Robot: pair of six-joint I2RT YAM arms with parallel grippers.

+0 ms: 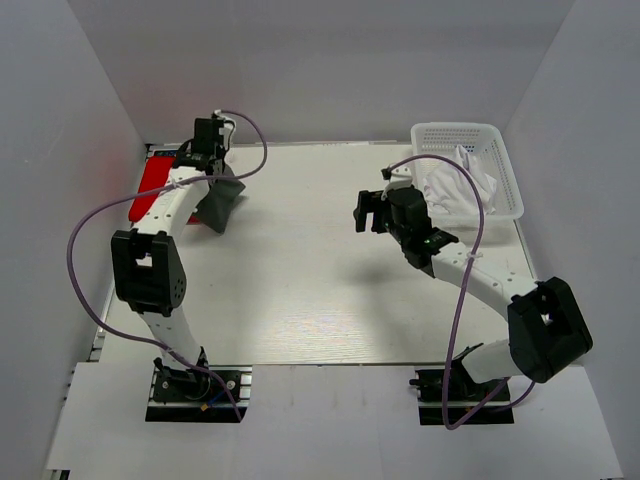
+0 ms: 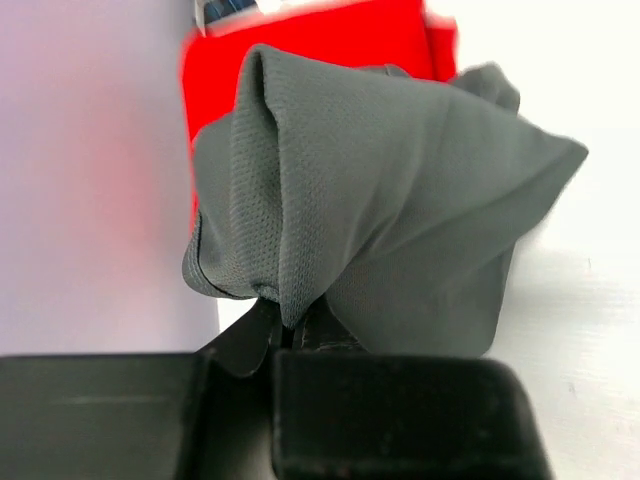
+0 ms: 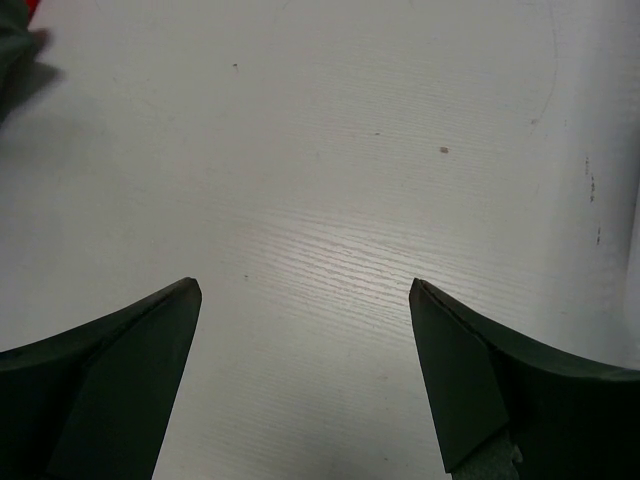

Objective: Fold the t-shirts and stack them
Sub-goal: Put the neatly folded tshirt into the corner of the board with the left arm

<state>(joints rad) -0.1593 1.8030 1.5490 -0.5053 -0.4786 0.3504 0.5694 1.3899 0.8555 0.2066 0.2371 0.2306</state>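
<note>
Top external: grey shirt is gripped by left jaws, upper left, beside red shirt; right jaws are spread wide near the basket.

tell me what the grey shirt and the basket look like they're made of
Grey t-shirt: probably a fine mesh synthetic knit, matte; tiny pinholes show and it hangs in soft folds. Basket: seemingly rigid white plastic; open lattice walls.

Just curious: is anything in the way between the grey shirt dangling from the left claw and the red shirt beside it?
Nothing visible does. The left claw is shut on the dark grey cloth t-shirt, which hangs at the edge of the flat bright red cloth t-shirt. The white plastic lattice basket stands far to the right.
</note>
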